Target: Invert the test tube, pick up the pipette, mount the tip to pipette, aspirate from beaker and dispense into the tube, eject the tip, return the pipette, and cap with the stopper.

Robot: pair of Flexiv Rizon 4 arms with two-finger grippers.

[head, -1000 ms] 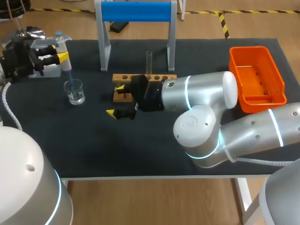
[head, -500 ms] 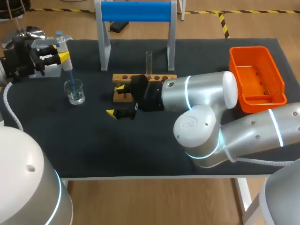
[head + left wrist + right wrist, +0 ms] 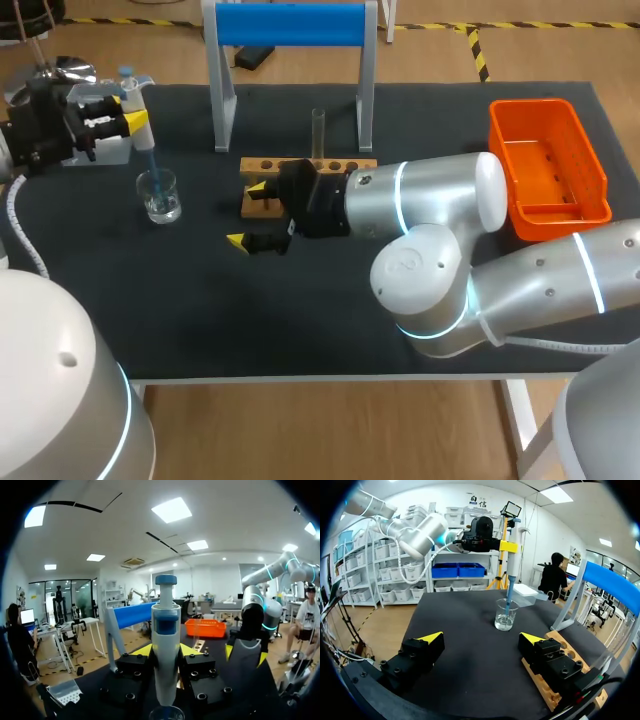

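At the table's far left my left gripper is shut on the white and blue pipette. The pipette stands upright with its blue tip dipped into the glass beaker. In the left wrist view the pipette stands between the yellow fingers, over the beaker's rim. My right gripper stands wide open and holds nothing, low over the mat at the left end of the wooden rack. A clear test tube stands upright in that rack. Ahead of my right gripper are the beaker and the pipette.
An orange bin sits at the right back of the black mat. A blue-topped frame stands behind the rack. A pale box lies under my left gripper at the table's left edge. The rack lies beside my right finger.
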